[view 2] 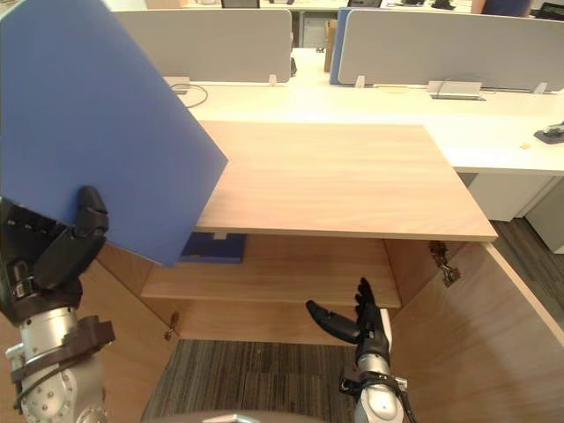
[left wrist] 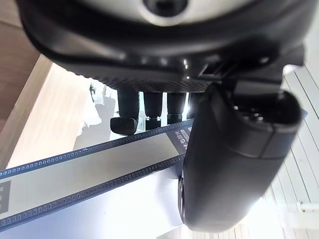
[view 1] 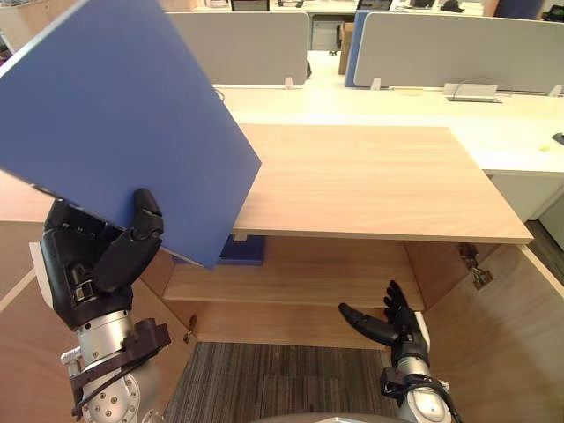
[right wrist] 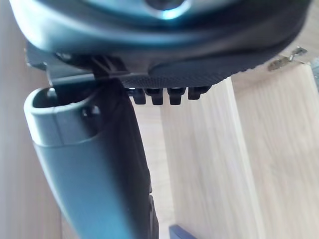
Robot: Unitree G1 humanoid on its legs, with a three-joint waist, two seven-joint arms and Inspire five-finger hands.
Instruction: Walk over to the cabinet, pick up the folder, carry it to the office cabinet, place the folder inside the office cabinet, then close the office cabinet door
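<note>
Your left hand [view 1: 97, 256] pinches the blue folder [view 1: 115, 115] by its lower edge, tilted high over the left side of the open cabinet [view 1: 370, 176]. Lower and level it to slip under the top onto the shelf [view 1: 300, 282]; your right hand [view 1: 388, 322] hangs spread and empty before the opening.

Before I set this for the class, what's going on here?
The robot's left hand grips a blue folder, held up tilted in front of the open wooden cabinet. The folder is not yet inside. Another blue item lies on the shelf. The right hand hangs open, low by the cabinet opening.
</note>
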